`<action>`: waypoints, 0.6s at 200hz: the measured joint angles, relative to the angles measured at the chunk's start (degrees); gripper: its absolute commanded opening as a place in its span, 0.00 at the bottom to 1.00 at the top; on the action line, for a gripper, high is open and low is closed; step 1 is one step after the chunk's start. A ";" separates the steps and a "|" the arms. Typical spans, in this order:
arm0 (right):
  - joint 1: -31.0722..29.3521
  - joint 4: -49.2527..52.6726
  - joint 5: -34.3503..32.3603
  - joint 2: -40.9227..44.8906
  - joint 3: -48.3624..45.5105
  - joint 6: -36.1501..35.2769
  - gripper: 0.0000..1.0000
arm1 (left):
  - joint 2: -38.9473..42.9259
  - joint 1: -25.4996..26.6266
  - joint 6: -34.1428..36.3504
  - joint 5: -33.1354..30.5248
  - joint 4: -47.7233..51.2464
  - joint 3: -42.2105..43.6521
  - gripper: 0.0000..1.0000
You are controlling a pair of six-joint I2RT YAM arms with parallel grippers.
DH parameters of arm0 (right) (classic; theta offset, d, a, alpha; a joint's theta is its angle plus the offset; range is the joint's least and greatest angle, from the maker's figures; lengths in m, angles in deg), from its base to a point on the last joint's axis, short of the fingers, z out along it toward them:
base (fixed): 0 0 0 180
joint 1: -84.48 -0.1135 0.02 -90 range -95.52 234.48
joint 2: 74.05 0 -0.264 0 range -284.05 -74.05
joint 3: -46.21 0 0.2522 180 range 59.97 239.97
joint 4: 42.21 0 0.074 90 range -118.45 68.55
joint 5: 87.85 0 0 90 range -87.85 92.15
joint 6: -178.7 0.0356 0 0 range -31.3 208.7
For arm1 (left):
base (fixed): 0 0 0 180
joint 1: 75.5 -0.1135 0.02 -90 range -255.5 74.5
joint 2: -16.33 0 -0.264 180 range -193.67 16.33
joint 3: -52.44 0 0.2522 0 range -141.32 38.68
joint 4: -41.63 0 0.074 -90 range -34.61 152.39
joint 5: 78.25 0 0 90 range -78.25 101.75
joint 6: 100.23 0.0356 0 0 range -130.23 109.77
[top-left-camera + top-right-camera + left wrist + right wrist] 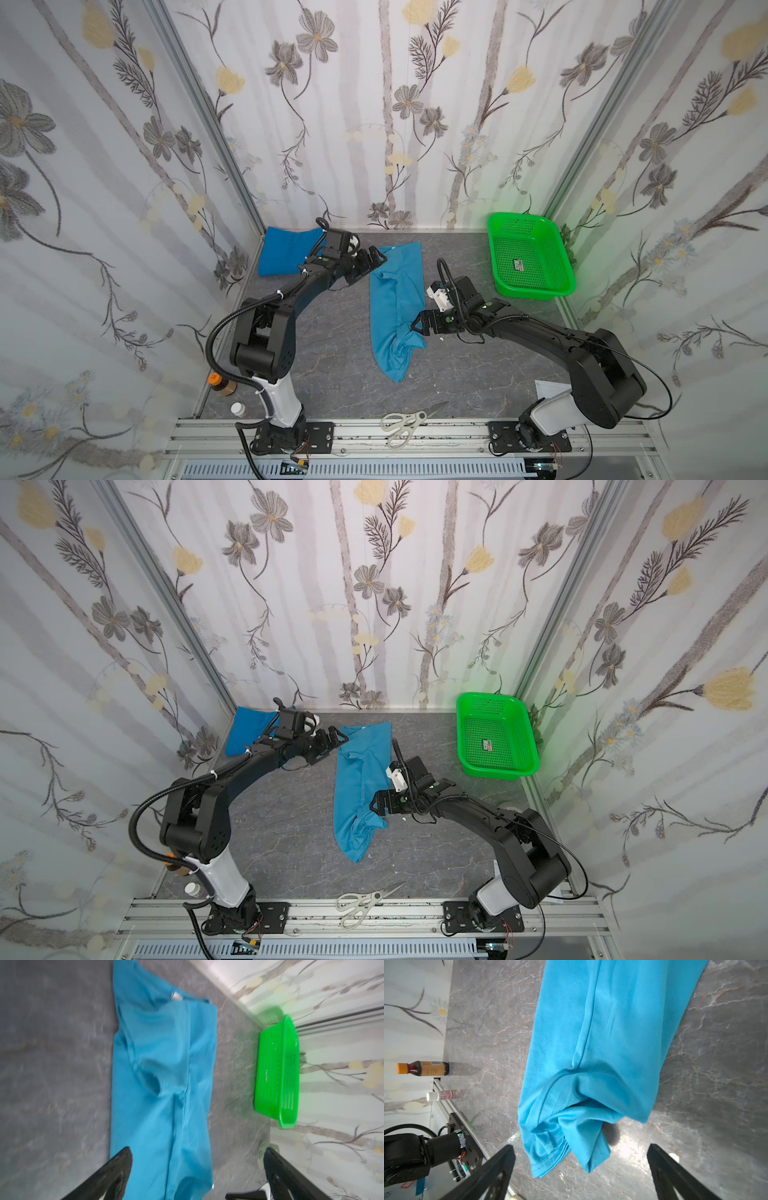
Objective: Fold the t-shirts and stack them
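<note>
1. Walls papered with grey and yellow flowers close in a grey marble-patterned counter on three sides.
2. A light sky-blue t-shirt lies in the middle of the counter, folded into a long strip that runs from the far edge toward the near edge. Its near end is bunched and creased, as the right wrist view shows.
3. A small white neck label shows at the shirt's far end.
4. A deeper blue t-shirt lies folded in the far left corner.
5. The left claw hangs at the far left side of the sky-blue t-shirt, its fingers spread and holding nothing.
6. The right claw sits at the right side of the bunched end, fingers spread wide with the cloth between them. Whether they touch it I cannot tell.
7. A bright green perforated basket stands in the far right corner.
8. White-handled scissors lie on the near rail.
9. An orange-capped brown bottle and a white-capped bottle stand at the near left corner.
</note>
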 measured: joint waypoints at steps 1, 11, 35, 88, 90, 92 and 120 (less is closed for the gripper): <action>0.04 0.00 0.04 -0.13 0.09 -0.09 1.00 | 0.37 0.11 -0.04 -0.04 -0.07 0.50 1.00; 0.55 0.20 0.15 -2.03 2.14 -1.29 1.00 | 5.42 1.62 -0.83 -1.22 -0.50 7.56 1.00; 1.86 0.24 1.03 -9.33 10.58 -3.80 1.00 | 17.88 3.82 -3.26 -4.31 -1.60 22.58 1.00; 1.77 5.62 -5.66 -26.84 32.00 -5.88 1.00 | 46.25 4.15 -5.99 -13.22 7.54 33.27 1.00; 1.66 5.92 -6.19 -27.32 32.59 -5.84 1.00 | 47.01 4.13 -5.99 -13.51 7.96 33.29 1.00; 1.57 6.23 -6.84 -27.80 33.14 -5.86 1.00 | 47.74 4.13 -5.99 -13.81 8.37 33.31 1.00; 0.02 9.92 -14.93 -32.39 37.90 -3.80 1.00 | 54.88 3.76 -6.12 -16.55 14.27 33.42 1.00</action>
